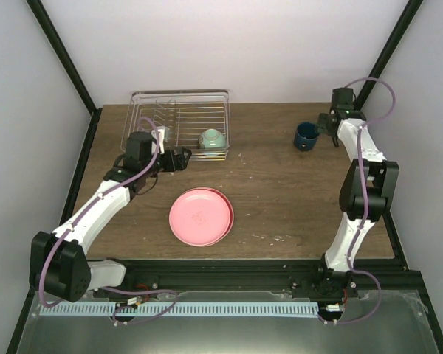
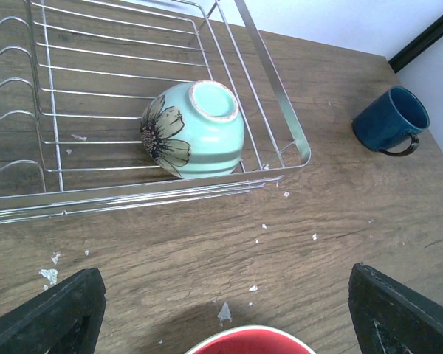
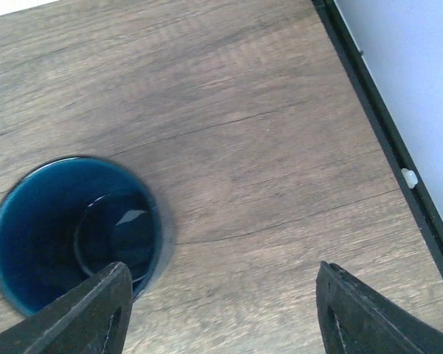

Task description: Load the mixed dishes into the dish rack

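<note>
Crumb-strewn wood table [image 1: 280, 192], pale walls [image 1: 170, 44] around; left gripper [image 2: 221, 313] and right gripper [image 3: 221, 313] each with fingers wide apart

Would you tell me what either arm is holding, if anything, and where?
Nothing: the left gripper and right gripper both show open, empty jaws.

The bench [image 1: 280, 192] is matt brown wood with visible grain. The dish rack [image 2: 133, 195] is shiny silver metal wire. The mint-green bowl [image 2: 199, 136] and dark blue cup [image 3: 66, 236] look glossy, glazed ceramic; the pink plate [image 1: 201, 215] is smooth.
</note>
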